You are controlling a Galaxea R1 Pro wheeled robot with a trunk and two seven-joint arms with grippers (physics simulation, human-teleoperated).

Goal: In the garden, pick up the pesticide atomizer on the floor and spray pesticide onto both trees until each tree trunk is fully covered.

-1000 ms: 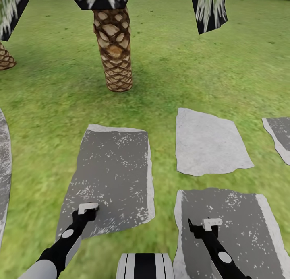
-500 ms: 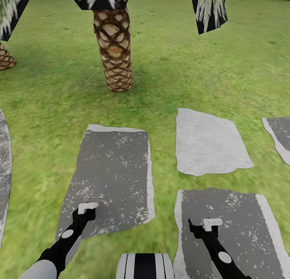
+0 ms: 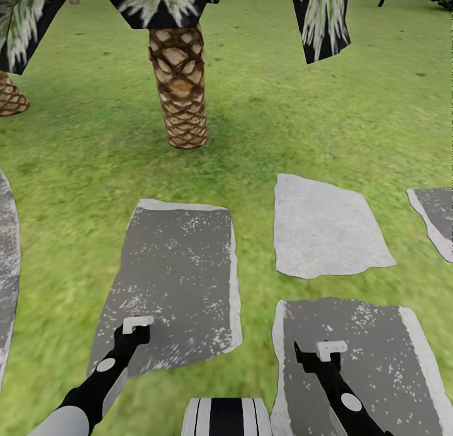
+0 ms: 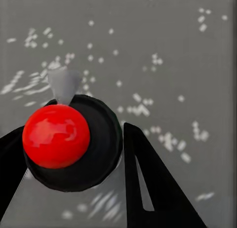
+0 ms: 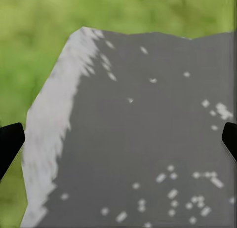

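Here the left gripper (image 4: 74,154) clamps a black atomizer (image 4: 94,139) with red cap, the right gripper (image 5: 118,139) spread wide.

No readable text, labels, brand names, numbers or signs appear on anything in any of the camera views.

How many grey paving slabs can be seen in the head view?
5: one at the left edge, one under the left gripper, one pale ahead, one under the right gripper, one at the right edge. More may lie outside the frame.
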